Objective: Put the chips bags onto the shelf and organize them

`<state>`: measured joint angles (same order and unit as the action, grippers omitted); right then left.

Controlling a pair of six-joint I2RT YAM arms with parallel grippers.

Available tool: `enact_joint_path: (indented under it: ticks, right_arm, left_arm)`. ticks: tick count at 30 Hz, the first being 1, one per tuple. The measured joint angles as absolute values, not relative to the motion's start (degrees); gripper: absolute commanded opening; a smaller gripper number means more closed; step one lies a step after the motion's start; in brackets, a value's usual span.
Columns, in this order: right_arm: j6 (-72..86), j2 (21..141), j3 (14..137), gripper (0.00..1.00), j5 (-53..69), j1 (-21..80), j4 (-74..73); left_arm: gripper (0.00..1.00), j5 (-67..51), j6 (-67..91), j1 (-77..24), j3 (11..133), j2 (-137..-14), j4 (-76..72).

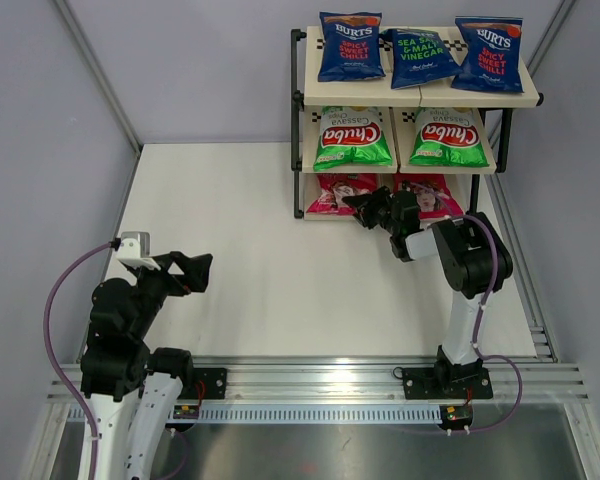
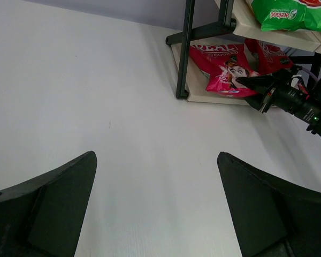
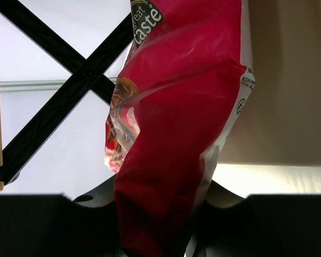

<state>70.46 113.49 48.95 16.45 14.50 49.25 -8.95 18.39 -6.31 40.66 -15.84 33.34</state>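
The shelf (image 1: 420,98) stands at the far right. Three dark blue bags (image 1: 350,46) lie on its top board. Two green Chuba bags (image 1: 352,138) lie on the middle board. Two pink-red REAL bags lie on the bottom board, the left one (image 1: 336,192) and the right one (image 1: 435,192). My right gripper (image 1: 366,208) is shut on the near edge of the left REAL bag (image 3: 182,107), which fills the right wrist view. That bag (image 2: 223,67) and the right gripper (image 2: 249,83) also show in the left wrist view. My left gripper (image 1: 195,270) is open and empty over the table at the near left.
The white table (image 1: 260,230) is walled by grey panels left, right and behind. A black cross-brace (image 3: 69,91) of the shelf frame shows behind the held bag. A black shelf post (image 2: 184,48) stands at the shelf's left front corner.
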Motion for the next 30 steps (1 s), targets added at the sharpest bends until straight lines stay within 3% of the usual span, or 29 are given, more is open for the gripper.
enact_joint_path:
  ticks: [6, 15, 20, 27, 30]
  right_arm:
    - [70.11, 115.39, 51.31, 0.36, 17.76, 13.98, 47.68]
    - [69.84, 116.53, 52.21, 0.58, 18.04, 13.65, 46.65]
    - [69.84, 114.02, 50.85, 0.61, 17.37, 13.61, 43.03]
    - [69.95, 110.83, 46.92, 0.58, 16.12, 13.56, 40.60]
    - [70.70, 110.63, 44.73, 0.48, 16.12, 13.56, 41.36]
  left_arm:
    - [0.99, -8.97, 18.39, -6.52, 40.66, -15.84, 33.34]
    - [0.99, -9.02, 18.35, -6.74, 40.66, -15.81, 33.32]
    - [0.99, -8.97, 18.37, -6.83, 40.66, -15.70, 33.36]
    - [0.99, -8.71, 18.37, -7.20, 40.66, -15.18, 33.36]
    - [0.99, -8.58, 18.37, -7.29, 40.66, -15.09, 33.34]
